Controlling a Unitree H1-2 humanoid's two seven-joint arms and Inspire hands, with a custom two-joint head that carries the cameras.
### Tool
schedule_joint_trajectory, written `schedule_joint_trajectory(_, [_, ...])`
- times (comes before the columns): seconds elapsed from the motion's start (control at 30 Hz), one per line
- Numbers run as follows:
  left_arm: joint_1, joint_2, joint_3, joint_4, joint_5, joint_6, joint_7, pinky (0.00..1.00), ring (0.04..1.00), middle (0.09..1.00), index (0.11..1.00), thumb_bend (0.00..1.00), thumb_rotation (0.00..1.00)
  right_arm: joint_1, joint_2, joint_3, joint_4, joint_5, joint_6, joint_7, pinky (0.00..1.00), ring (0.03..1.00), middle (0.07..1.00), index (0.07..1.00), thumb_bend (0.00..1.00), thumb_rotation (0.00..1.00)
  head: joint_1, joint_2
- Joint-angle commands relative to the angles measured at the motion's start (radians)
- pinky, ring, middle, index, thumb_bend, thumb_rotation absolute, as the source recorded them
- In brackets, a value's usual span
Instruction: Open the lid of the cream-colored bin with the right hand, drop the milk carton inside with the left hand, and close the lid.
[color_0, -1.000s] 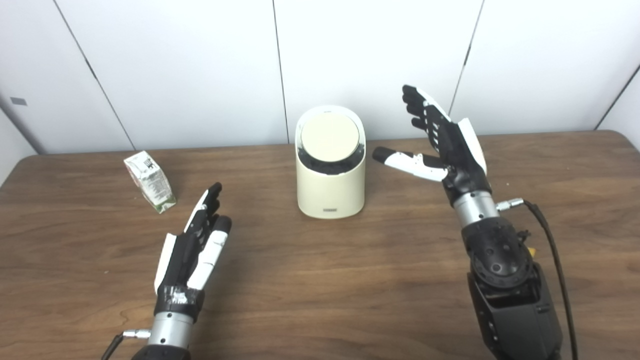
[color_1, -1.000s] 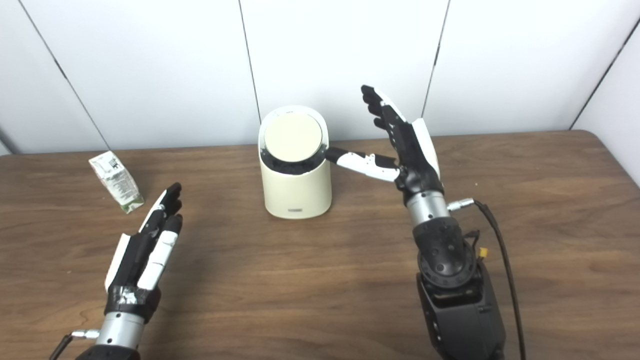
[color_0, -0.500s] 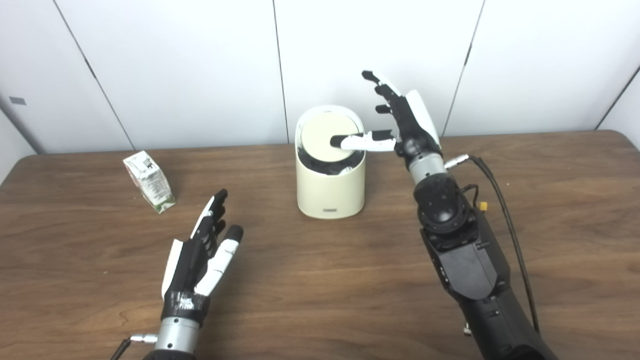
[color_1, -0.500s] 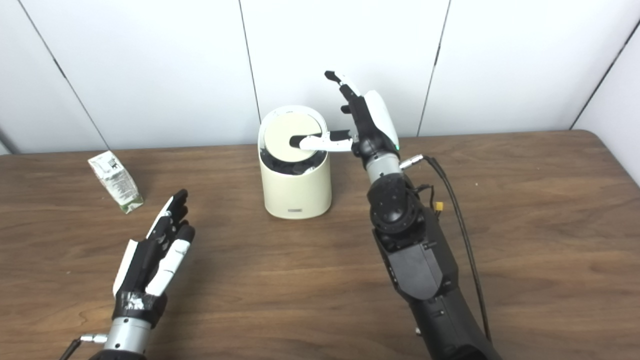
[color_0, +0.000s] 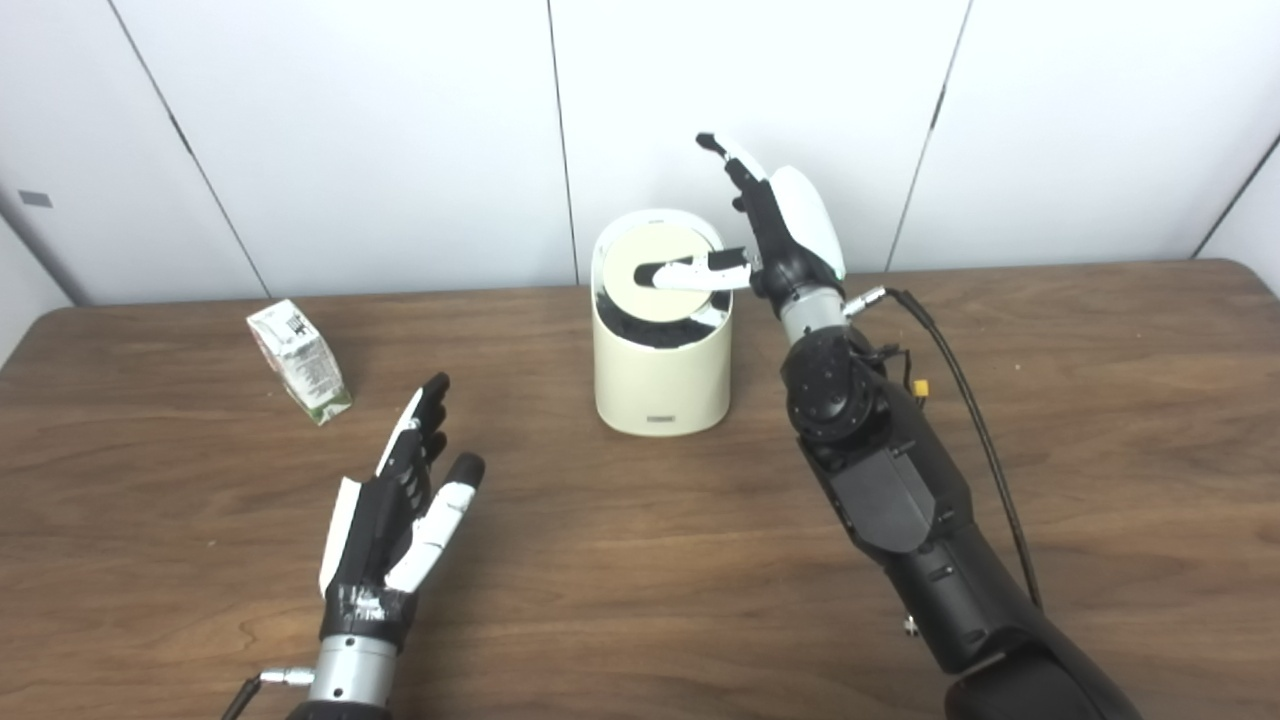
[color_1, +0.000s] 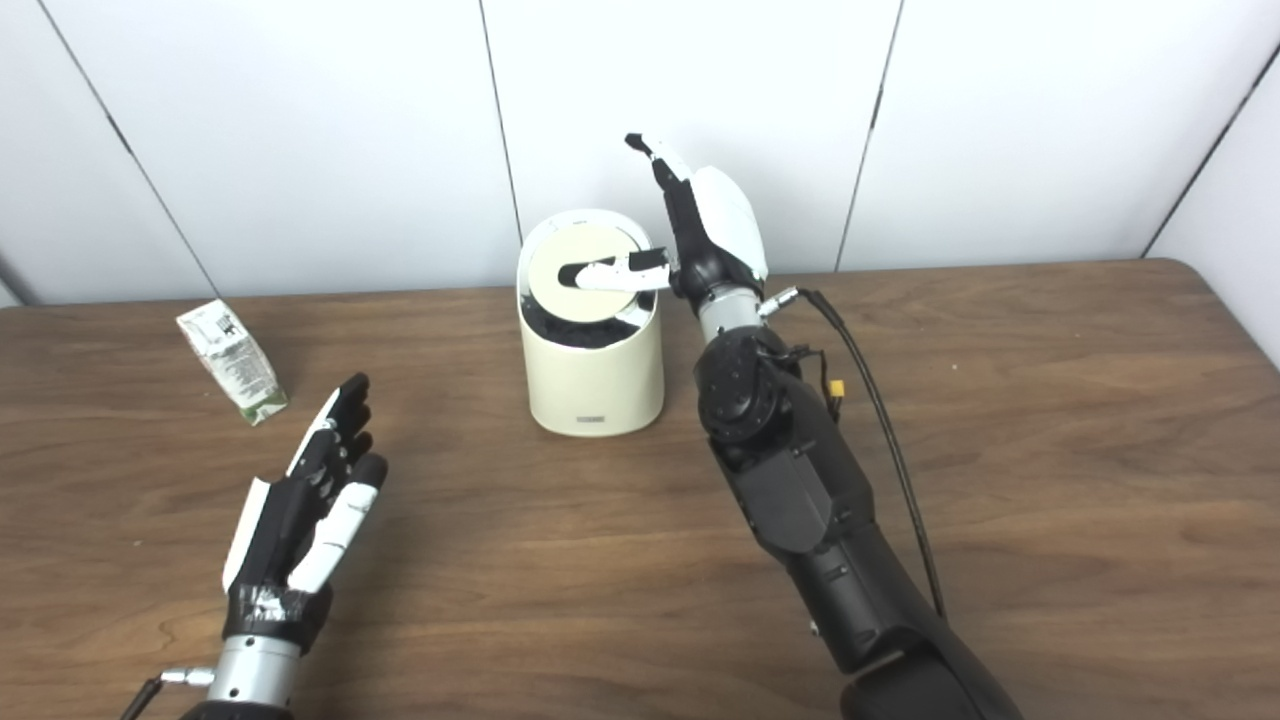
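Table (color_0: 640, 600) — dark wood, spanning the whole near field, with white wall panels (color_0: 380, 130) behind its far edge.

My right arm (color_0: 900, 500) runs up from the near right corner toward the centre, a black cable (color_0: 975, 420) trailing along its right side.

Cream-colored bin (color_0: 660, 375) stands upright at the far centre of the table. Its round lid (color_0: 655, 270) is shut, with a glossy dark band showing along its near edge.

My right hand (color_0: 775, 225) is at the bin's upper right, fingers spread and pointing up and away, holding nothing. The thumb (color_0: 690, 275) reaches left across the lid and lies on its surface.

My left hand (color_0: 395, 500) sits over the near left of the table, palm turned inward, fingers straight and loosely together, thumb slightly apart — empty. It is well apart from the bin.

Milk carton (color_0: 300, 362) — on the table at the far left, leaning, printed side toward me, green at its lower corner. It is beyond and left of my left hand, not touching it.
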Motion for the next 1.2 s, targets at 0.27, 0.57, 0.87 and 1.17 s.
schedule_joint_trajectory(0.27, [-0.017, 0.000, 0.011, -0.043, 0.004, -0.004, 0.010, 1.00, 0.997, 0.983, 1.000, 0.70, 0.67, -0.047, -0.061, 0.065, -0.059, -0.078, 0.015, 0.076, 0.85, 0.938, 0.940, 0.930, 0.99, 0.27, -0.007, 0.008])
schedule_joint_trajectory(0.57, [-0.008, -0.012, 0.011, -0.043, 0.024, -0.048, 0.025, 1.00, 0.987, 0.988, 1.000, 0.72, 0.86, -0.083, -0.142, 0.191, -0.073, -0.265, 0.017, 0.136, 0.95, 0.949, 0.929, 0.947, 1.00, 0.21, 0.000, 0.018])
schedule_joint_trajectory(0.87, [-0.015, -0.009, 0.006, -0.047, 0.045, -0.055, 0.031, 0.99, 0.988, 0.990, 1.000, 0.73, 0.89, -0.100, -0.153, 0.206, -0.058, -0.308, 0.004, 0.148, 1.00, 0.971, 0.931, 0.948, 1.00, 0.15, 0.006, 0.019])
schedule_joint_trajectory(1.17, [-0.027, -0.003, 0.000, -0.039, 0.060, -0.063, 0.029, 1.00, 0.979, 0.986, 1.000, 0.73, 0.86, -0.092, -0.151, 0.197, -0.057, -0.297, -0.009, 0.150, 0.97, 0.967, 0.927, 0.945, 1.00, 0.14, 0.003, 0.013])
